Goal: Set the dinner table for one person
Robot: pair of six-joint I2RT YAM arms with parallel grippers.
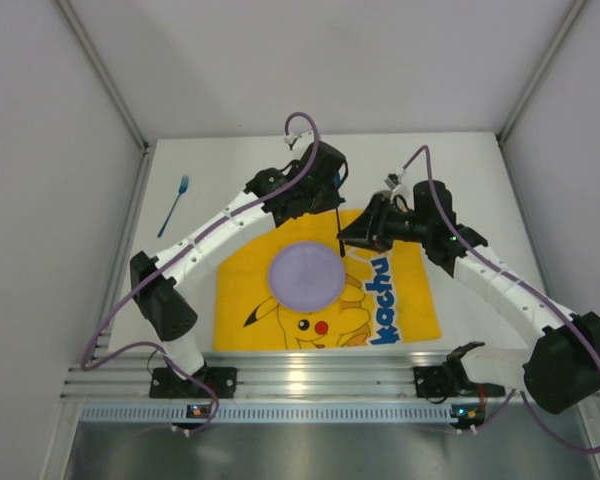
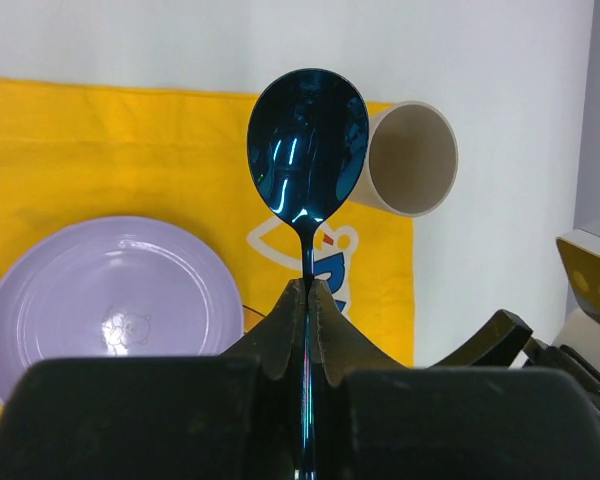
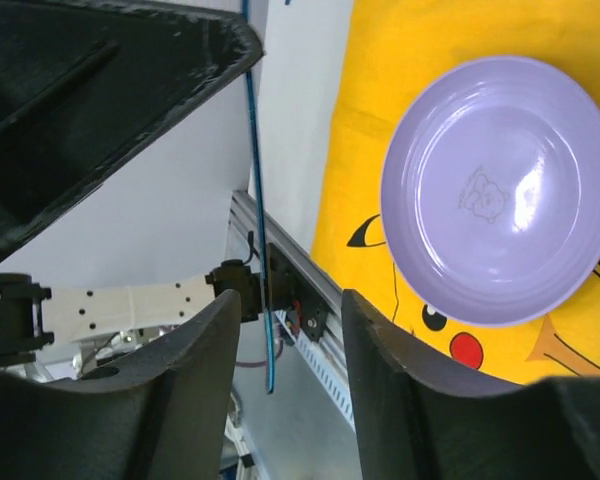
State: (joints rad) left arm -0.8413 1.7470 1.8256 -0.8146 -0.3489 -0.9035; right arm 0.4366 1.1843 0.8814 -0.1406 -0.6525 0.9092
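Left wrist: left claw pinches blue spoon above yellow mat.

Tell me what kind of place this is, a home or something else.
Likely a robot lab test cell: white walls box in the dinner table, two robot arms are bolted to a metal rail at its edge, with a staged plate on a cartoon mat.

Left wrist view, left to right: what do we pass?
In order: purple plate → blue spoon, clamped in the left gripper → beige cup.
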